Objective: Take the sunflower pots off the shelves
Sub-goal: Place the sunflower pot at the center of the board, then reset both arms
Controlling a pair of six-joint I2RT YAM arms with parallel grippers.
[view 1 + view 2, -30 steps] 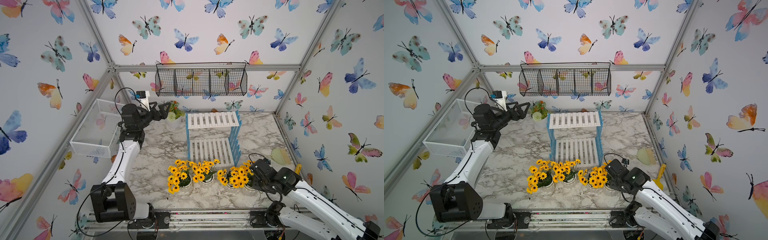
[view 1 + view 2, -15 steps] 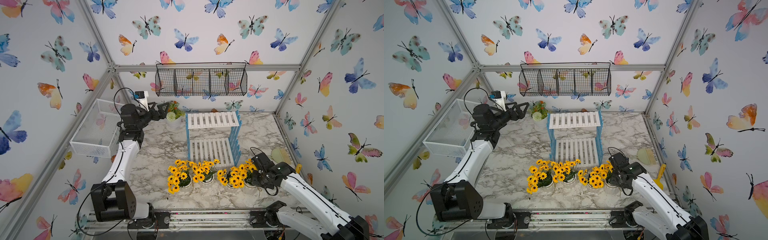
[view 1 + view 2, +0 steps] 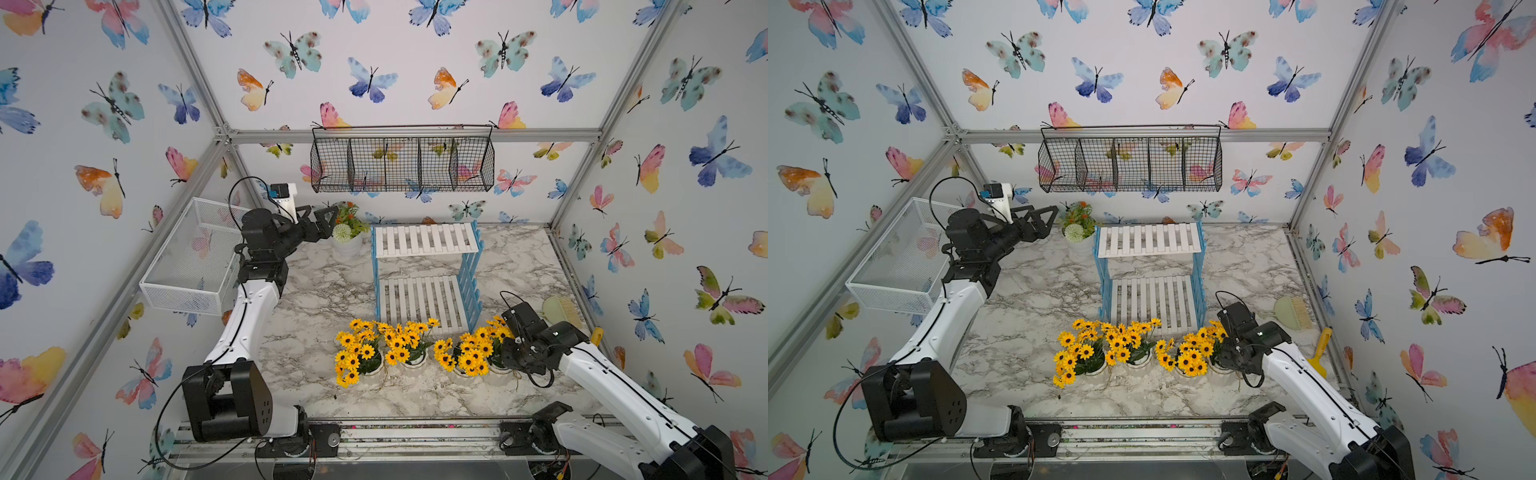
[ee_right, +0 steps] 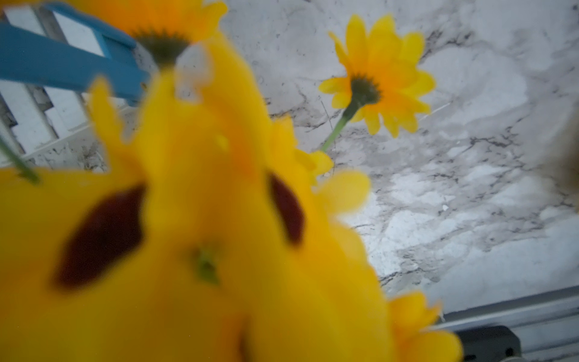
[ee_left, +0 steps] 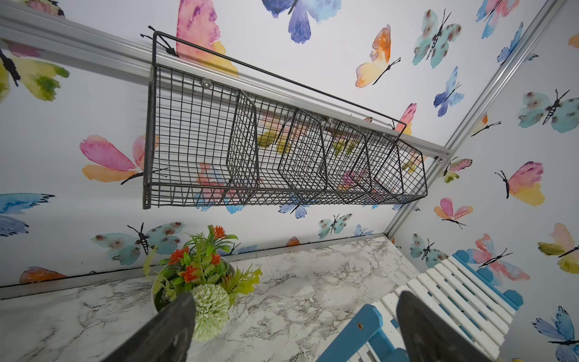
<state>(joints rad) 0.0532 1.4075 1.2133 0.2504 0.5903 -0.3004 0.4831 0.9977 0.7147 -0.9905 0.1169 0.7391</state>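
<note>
Checking the shelves (image 3: 422,293) first, the small two-tier rack of white slatted boards in light-blue slatted side frames: we find both boards bare in both top views. (RK)

Agreed. The four sunflower pots (image 3: 405,349), small white ribbed ones with yellow dark-centred blooms, stand in a row on the grey-veined marble tabletop (image 3: 316,316), just in front of the lower board. We judge the row deliberate: near the front edge and off the rack. (ML)

Right gripper (image 3: 508,348)? (RK)

Buried in the blooms of the rightmost sunflower pot (image 3: 496,368), which stands upright on the marble. Blurred petals fill the right wrist view, but the jaws have begun to part. We read this as the set-down of the last pot. (ML)

Left gripper (image 3: 323,222)? (RK)

Fingers spread wide and holding nothing. It is raised beside the white pot with the pale pompom bloom and orange-red flowers (image 3: 347,241) at the back, which is not ours to move. We take that as a parked pose, out of the other arm's way. (ML)

Against a second ago? (RK)

We see the right wrist shifted back toward the rack, and the arm behind it drawn in. The row of pots, the shelves and the left arm look unchanged. (ML)
</note>
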